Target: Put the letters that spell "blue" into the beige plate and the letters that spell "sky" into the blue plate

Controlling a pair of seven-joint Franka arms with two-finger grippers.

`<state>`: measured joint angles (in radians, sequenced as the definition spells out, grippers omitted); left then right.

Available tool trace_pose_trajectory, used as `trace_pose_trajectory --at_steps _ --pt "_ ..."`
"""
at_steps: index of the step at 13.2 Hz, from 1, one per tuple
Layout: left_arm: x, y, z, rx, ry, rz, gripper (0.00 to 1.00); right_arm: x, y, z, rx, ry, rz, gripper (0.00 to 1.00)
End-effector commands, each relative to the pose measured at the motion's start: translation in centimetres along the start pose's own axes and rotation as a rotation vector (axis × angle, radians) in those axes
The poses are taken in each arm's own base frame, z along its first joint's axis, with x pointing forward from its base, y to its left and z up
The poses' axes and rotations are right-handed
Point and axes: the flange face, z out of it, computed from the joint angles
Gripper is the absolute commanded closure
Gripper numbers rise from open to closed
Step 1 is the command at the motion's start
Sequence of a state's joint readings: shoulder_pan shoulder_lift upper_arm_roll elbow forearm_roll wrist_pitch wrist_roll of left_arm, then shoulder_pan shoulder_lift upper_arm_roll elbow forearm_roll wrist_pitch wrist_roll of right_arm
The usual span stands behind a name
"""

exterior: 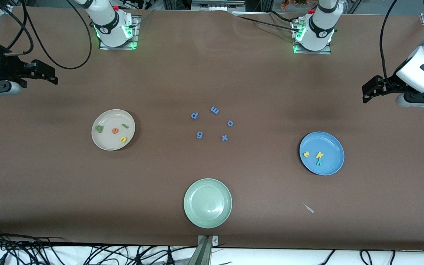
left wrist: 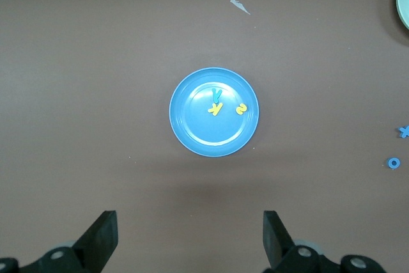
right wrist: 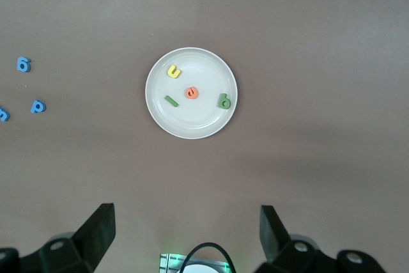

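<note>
The pale green plate [exterior: 207, 202], bare inside, sits at the table edge nearest the front camera and serves as the reference here. Farther from the camera than it, and toward the right arm's end of the table, lies the beige plate [exterior: 113, 129] with four letters resting in it: the green b [exterior: 99, 129], the orange-red e [exterior: 115, 130], the thin green l [exterior: 125, 126] and the yellow u [exterior: 123, 139], all apart from one another. Toward the left arm's end, again farther from the camera than the pale green plate, lies the blue plate [exterior: 321, 153]; in it are the yellow s [exterior: 306, 154], the yellow k [exterior: 319, 155] and the teal y [exterior: 319, 161], the y touching the k and the s a little apart. Straight up the table from the pale green plate, between the two filled plates, five blue letters [exterior: 212, 123] lie loosely scattered on the brown cloth. A small pale scrap [exterior: 309, 208] lies beside the pale green plate toward the left arm's end. The right gripper [right wrist: 185, 234] hangs above the beige plate's end of the table, jaws spread wide and holding nothing. The left gripper [left wrist: 190, 238] hangs above the blue plate's end, its jaws likewise spread and unloaded.
</note>
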<state>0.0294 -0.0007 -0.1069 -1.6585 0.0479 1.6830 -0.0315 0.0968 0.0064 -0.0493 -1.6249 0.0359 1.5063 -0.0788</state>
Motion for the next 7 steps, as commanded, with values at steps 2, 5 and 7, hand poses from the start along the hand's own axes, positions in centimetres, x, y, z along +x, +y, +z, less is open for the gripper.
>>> trace_pose_trajectory --at_steps 2,5,7 --pt "-0.1 0.1 -0.7 -0.023 -0.003 0.014 0.0 0.3 -1.7 -0.5 0.006 -0.002 0.008 0.0" --pt "-0.1 0.1 -0.7 -0.023 -0.003 0.017 0.0 0.3 -3.0 -0.5 -0.021 -0.002 0.035 0.0" --pt "-0.1 0.1 -0.8 -0.023 -0.001 0.015 0.0 0.3 -2.8 -0.6 -0.034 0.0 0.038 0.0"
